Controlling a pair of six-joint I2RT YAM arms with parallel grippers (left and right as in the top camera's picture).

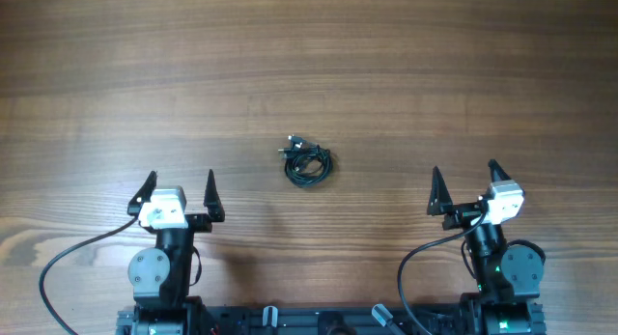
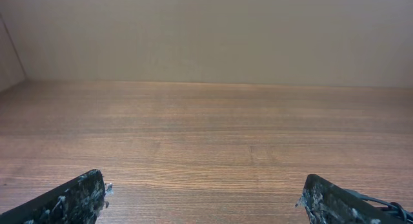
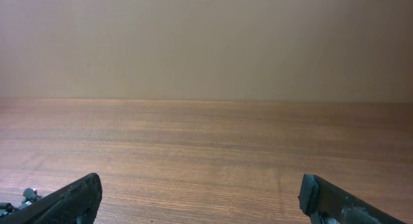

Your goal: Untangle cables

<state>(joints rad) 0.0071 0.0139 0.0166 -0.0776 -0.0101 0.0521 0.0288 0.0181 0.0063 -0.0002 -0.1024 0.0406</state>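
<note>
Because nothing has been picked up yet, both arms sit drawn in at their bases with their jaws spread as wide as they go and nothing between them. The left gripper (image 1: 181,185) and the right gripper (image 1: 464,176) both aim forward across the wooden table (image 1: 309,65).

The cables (image 1: 308,163) lie bunched in one small dark knot. It sits roughly midway between the two tools, a little ahead of their fingertips, off to the right of the left gripper and to the left of the right one, well apart from both. A silvery plug end or two pokes out of the far-left side of the knot. That central spot looks reachable from either side, which suits a job where one gripper probably has to pin the bundle while the other draws a strand loose.

Only the overhead view shows the whole knot and where it lies relative to both arms. The left wrist view shows the left gripper (image 2: 205,185) framing bare wood, with part of the knot at the lower right edge. The right wrist view shows the right gripper (image 3: 201,185) likewise empty. A tiny greyish scrap (image 3: 24,197) sits at the bottom left edge beside the finger; it may be the knot's edge, but it is too small to tell.
</note>
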